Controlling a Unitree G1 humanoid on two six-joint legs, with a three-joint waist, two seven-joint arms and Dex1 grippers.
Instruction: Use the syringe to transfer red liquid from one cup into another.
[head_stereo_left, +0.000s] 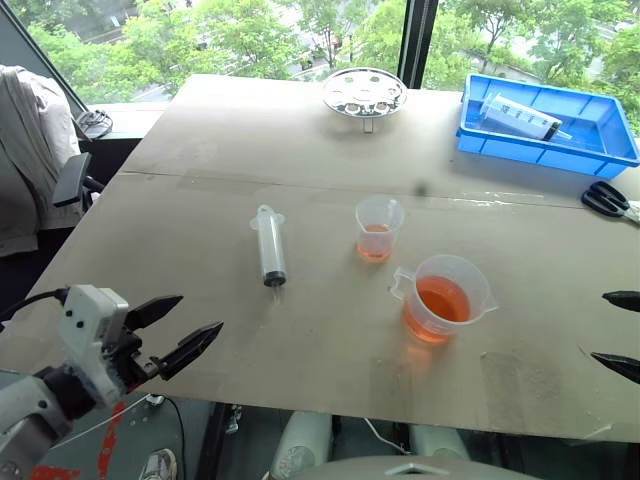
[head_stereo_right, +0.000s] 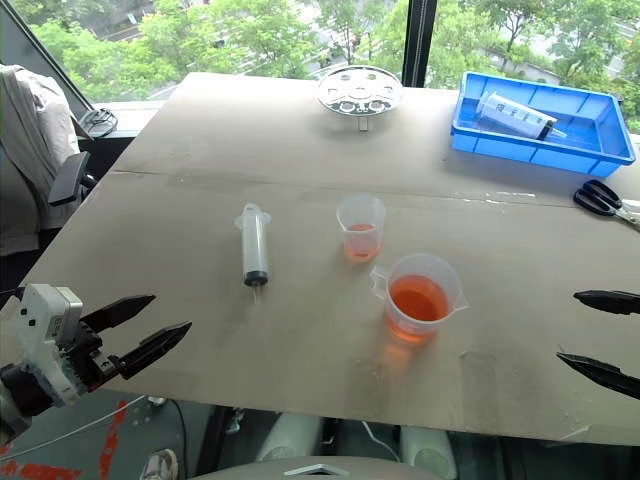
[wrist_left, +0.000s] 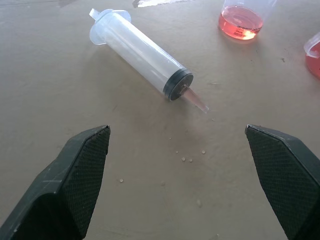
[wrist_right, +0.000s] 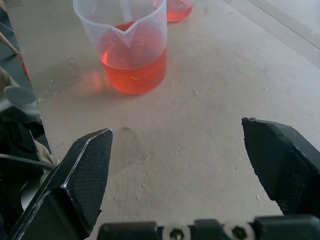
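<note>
Both hands hanging wide open over the table (head_stereo_left: 300, 140), nothing picked up.

The right hand (head_stereo_left: 620, 333) is getting cut off by the frame edge, just its fingertips poking in. The left hand (head_stereo_left: 170, 330) is spread and empty, the syringe (head_stereo_left: 270, 246) lying flat just ahead of it. Beyond that, the small cup (head_stereo_left: 378, 228) is holding a little red liquid (head_stereo_left: 375, 243); the beaker (head_stereo_left: 445, 297), ahead of the right hand, is sitting about half full. Blue tray (head_stereo_left: 600, 128) is holding a fatter syringe (head_stereo_left: 520, 117).

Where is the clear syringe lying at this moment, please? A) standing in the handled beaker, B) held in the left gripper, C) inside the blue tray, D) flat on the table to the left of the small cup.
D: the syringe lies flat on the table, left of the small cup, clear of both grippers.
</note>
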